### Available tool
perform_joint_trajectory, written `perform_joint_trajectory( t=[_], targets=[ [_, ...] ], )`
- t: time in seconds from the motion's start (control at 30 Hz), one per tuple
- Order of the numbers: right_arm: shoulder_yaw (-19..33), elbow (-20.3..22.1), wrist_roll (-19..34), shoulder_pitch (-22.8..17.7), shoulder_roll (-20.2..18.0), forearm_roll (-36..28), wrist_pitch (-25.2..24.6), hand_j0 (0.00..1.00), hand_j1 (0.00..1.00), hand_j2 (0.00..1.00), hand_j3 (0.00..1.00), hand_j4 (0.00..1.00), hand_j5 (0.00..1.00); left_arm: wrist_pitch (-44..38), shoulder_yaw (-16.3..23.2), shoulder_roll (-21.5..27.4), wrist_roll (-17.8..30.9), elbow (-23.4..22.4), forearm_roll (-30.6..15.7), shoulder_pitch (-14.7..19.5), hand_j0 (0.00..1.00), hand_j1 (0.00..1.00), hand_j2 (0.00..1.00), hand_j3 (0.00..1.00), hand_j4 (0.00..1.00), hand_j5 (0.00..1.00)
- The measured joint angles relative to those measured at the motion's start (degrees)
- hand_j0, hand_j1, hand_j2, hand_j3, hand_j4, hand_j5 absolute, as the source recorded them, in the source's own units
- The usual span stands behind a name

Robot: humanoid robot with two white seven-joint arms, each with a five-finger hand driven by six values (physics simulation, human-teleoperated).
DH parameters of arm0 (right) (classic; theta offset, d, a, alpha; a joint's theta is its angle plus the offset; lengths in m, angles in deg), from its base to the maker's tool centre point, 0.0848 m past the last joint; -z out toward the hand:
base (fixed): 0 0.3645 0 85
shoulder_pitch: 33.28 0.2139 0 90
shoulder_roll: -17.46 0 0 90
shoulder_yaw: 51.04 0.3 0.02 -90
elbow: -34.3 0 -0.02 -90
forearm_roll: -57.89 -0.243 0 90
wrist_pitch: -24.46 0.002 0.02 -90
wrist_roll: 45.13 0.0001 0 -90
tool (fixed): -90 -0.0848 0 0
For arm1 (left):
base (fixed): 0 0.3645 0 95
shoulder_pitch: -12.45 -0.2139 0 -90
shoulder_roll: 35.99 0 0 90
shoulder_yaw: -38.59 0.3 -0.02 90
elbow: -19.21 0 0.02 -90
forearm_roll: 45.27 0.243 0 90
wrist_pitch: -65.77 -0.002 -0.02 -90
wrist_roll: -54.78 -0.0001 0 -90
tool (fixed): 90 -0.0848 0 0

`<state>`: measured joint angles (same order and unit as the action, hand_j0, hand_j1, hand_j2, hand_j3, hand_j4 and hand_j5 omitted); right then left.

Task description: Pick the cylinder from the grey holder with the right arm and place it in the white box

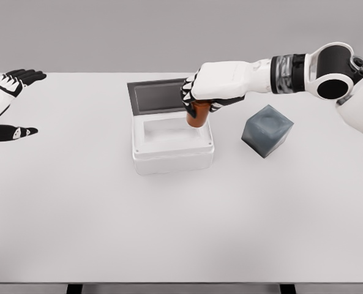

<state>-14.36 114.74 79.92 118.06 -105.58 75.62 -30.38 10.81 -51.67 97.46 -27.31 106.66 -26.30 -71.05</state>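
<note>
An orange-brown cylinder (198, 114) hangs upright over the right rear corner of the white box (172, 156), its lower end level with the box's rim. My right hand (201, 93) is shut on the cylinder from above, hiding its top. The box's dark lid (158, 95) stands open behind it. The grey holder (267, 130), a dark grey cube, sits on the table to the right of the box. My left hand (13, 104) rests open at the far left edge.
The white table (181, 233) spans the view, its front edge near the bottom of the picture. My right forearm (291, 72) reaches in from the upper right, above the grey holder.
</note>
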Motion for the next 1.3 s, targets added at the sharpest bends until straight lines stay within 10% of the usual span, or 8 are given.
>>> perform_joint_trajectory(
  t=[0.03, 0.1, 0.43, 0.57, 0.73, 0.9, 1.07, 1.3],
  targets=[
    [0.00, 0.06, 0.01, 0.35, 0.01, 0.02, 0.01, 0.45, 0.45, 0.45, 0.45, 0.45, 0.45, 0.00, 0.00, -0.01, 0.00, 0.02, -0.01, 0.00, 1.00, 1.00, 1.00, 1.00, 1.00, 1.00],
    [0.00, 0.23, 0.00, 0.44, 0.03, 0.38, 0.00, 1.00, 1.00, 1.00, 1.00, 1.00, 1.00, 0.00, -0.01, -0.01, 0.00, 0.05, -0.03, 0.00, 1.00, 1.00, 1.00, 1.00, 1.00, 1.00],
    [9.01, 12.68, -0.01, 0.00, -3.83, 2.98, 0.04, 1.00, 1.00, 1.00, 1.00, 1.00, 1.00, 0.00, -0.05, -0.07, 0.00, 0.15, -0.05, 0.00, 1.00, 1.00, 1.00, 1.00, 1.00, 1.00],
    [24.41, 17.32, -0.06, -11.67, -10.99, -0.12, -0.19, 1.00, 1.00, 1.00, 1.00, 1.00, 1.00, 0.00, -0.06, 0.05, 0.07, 0.95, -0.24, -0.70, 0.99, 0.99, 0.99, 0.99, 0.99, 0.99],
    [31.50, 12.54, 0.00, -22.32, -14.70, -0.57, 0.05, 1.00, 1.00, 1.00, 1.00, 1.00, 1.00, -0.01, 2.20, 0.11, 0.01, 1.59, -1.79, -0.35, 0.99, 0.99, 0.99, 0.99, 0.99, 0.99],
    [32.69, 7.32, 0.00, -24.70, -14.11, -0.41, 0.04, 1.00, 1.00, 1.00, 1.00, 1.00, 1.00, 0.01, 13.25, 6.79, 0.51, 4.58, -19.29, 1.05, 0.99, 0.99, 0.99, 0.99, 0.99, 0.99],
    [32.78, 5.65, -0.01, -27.42, -12.02, -0.31, 0.03, 1.00, 1.00, 1.00, 1.00, 1.00, 1.00, -2.28, 16.60, 8.24, 13.59, 5.92, -39.30, 8.87, 1.00, 1.00, 1.00, 1.00, 1.00, 1.00],
    [33.10, 5.17, -0.01, -27.51, -11.56, -0.33, 0.01, 1.00, 1.00, 1.00, 1.00, 1.00, 1.00, -21.56, 17.40, 0.83, 21.76, 3.71, -48.74, 12.92, 1.00, 1.00, 1.00, 1.00, 1.00, 1.00]
  ],
)
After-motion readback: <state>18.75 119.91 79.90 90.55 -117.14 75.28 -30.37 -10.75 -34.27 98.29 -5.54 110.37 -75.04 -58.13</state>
